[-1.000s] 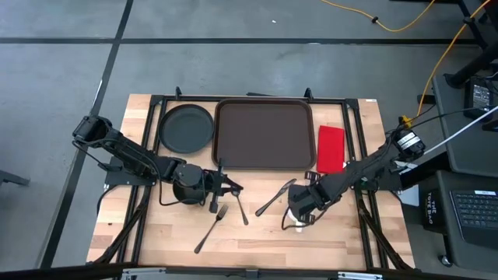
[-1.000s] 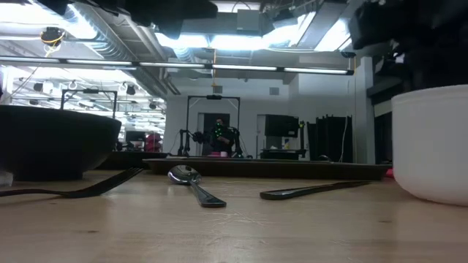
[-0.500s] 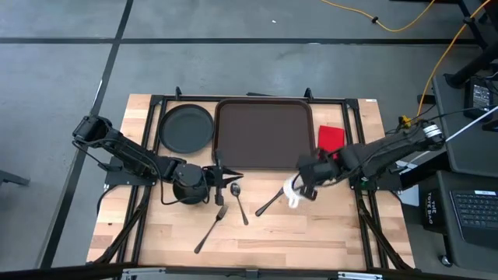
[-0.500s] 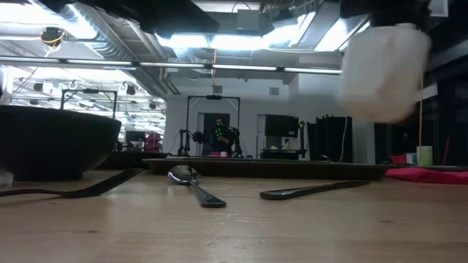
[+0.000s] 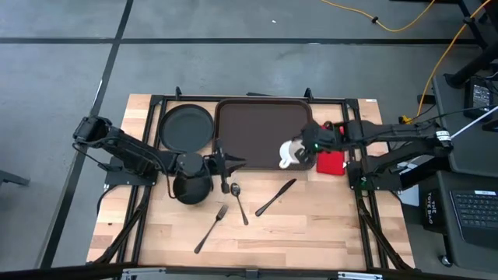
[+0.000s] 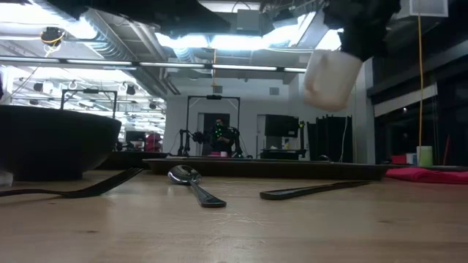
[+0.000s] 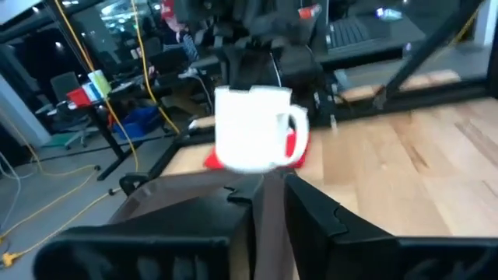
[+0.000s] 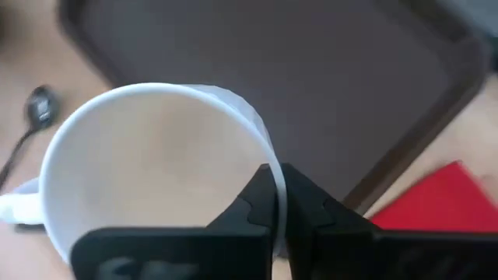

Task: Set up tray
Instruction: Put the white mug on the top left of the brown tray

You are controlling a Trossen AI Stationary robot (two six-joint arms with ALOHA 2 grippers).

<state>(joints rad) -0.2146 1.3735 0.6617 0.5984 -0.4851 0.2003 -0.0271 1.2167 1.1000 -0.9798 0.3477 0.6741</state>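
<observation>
The dark brown tray (image 5: 263, 132) lies at the table's far middle. A white mug (image 5: 292, 152) hangs in the air over its near right corner, and it shows high in the low view (image 6: 330, 73). My right gripper (image 8: 274, 187) is shut on the mug. My left gripper (image 5: 226, 165) hovers over the tray's near left corner. Its fingers are a narrow gap apart (image 7: 264, 193) and touch nothing. A black bowl (image 5: 193, 188) stands on the table under the left wrist. My right gripper holds the mug by its rim (image 8: 263, 148), on the side away from the handle (image 8: 15, 204). One finger (image 8: 257, 198) is inside the mug and the other (image 8: 303, 206) is outside. The fingers come slanting down from the table's right. The mug is lifted clear and slightly tilted.
A round black plate (image 5: 186, 128) sits left of the tray. A red napkin (image 5: 331, 155) lies to the tray's right, under the right arm. A fork (image 5: 212, 228), a spoon (image 5: 239, 201) and a knife (image 5: 276, 197) lie on the bare wood nearer the table's near edge.
My right gripper has lifted the mug off the table's near right part. It has carried it up and toward the far edge, to above the tray's near right corner. My left gripper has moved a little toward the far edge, over the tray.
</observation>
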